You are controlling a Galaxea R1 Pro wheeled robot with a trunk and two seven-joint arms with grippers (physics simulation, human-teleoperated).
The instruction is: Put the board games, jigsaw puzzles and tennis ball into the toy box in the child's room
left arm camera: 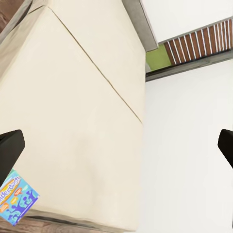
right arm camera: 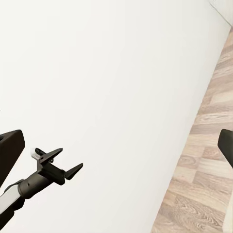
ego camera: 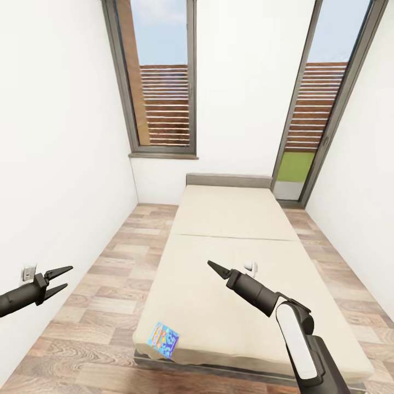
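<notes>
The small blue-teal board game [ego camera: 164,339] sat flat on the beige bed [ego camera: 235,219], right at the near left corner of the mattress, tilted a bit against the edge. In the left wrist view the same game box [left arm camera: 16,199] showed up at the mattress corner, partly behind one dark fingertip. There was also something small and white [ego camera: 251,266] on the right arm itself, too tiny to make out what it was. The right gripper [ego camera: 218,268] hung over the middle of the bed, well apart from the game box, and its fingers were spread wide open, one hiding the other in the head view, with nothing in them. The left gripper [ego camera: 60,278] hovered out over the wood-plank floor [ego camera: 109,284] beside the bed, fingers spread in a clear V and holding nothing; the right wrist view caught it too [right arm camera: 65,163], spread the same way against the white wall [right arm camera: 121,73]. Behind the low grey headboard [ego camera: 229,180] stood a white wall with a tall dark-framed window [ego camera: 163,76] on the left and a glass door [ego camera: 323,98] on the right.
</notes>
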